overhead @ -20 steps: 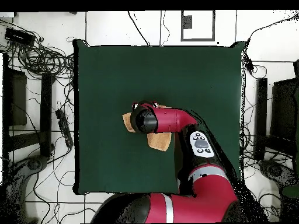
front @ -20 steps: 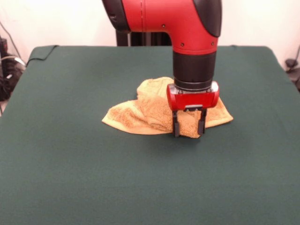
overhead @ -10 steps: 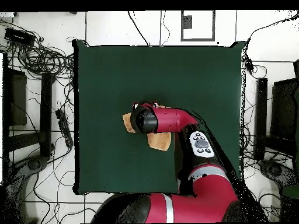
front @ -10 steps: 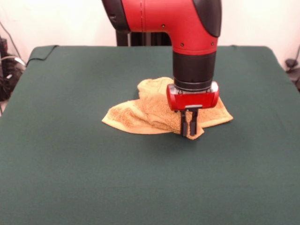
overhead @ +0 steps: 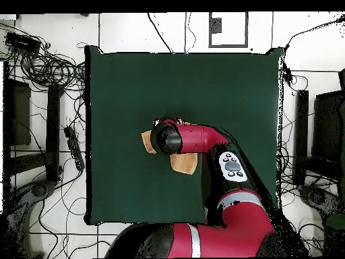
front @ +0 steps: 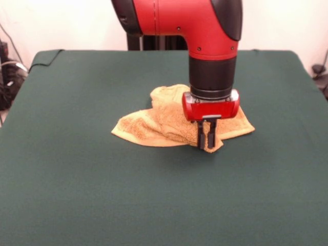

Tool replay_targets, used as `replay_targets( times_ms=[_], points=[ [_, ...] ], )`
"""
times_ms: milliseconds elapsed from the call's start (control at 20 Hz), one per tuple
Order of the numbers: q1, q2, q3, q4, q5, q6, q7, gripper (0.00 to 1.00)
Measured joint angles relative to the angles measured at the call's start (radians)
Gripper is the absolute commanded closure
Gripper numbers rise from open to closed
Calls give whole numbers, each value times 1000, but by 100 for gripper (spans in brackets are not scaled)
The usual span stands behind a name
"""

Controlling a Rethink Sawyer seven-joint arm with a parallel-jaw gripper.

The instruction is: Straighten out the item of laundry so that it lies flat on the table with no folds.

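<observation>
The item of laundry [front: 154, 125] is an orange-tan towel, crumpled and folded over itself near the middle of the dark green table [front: 77, 179]. My gripper [front: 207, 145] stands at the towel's front right corner, shut on a pinch of its cloth, fingertips close to the table. From above, the arm hides most of the towel [overhead: 183, 163]; only two tan bits show beside the wrist. The gripper itself is hidden under the arm in the overhead view.
The table's green cloth [overhead: 135, 88] stretches wide on all sides of the towel. Cables and dark equipment [overhead: 40, 67] lie on the floor beyond the table's edges.
A second ago the fingers stood open astride the towel's front corner; they have since shut on it. Over the last half second nothing has moved.
</observation>
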Motion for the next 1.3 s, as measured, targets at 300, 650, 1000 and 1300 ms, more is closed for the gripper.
replay_targets(
  times_ms=[300,650,1000,1300],
  points=[
    [2,-18,0,2,-1,14,0,100],
    [18,-82,0,18,4,87,0,100],
    [32,-141,0,24,34,157,0,100],
    [45,-159,0,24,58,162,0,100]
  ],
)
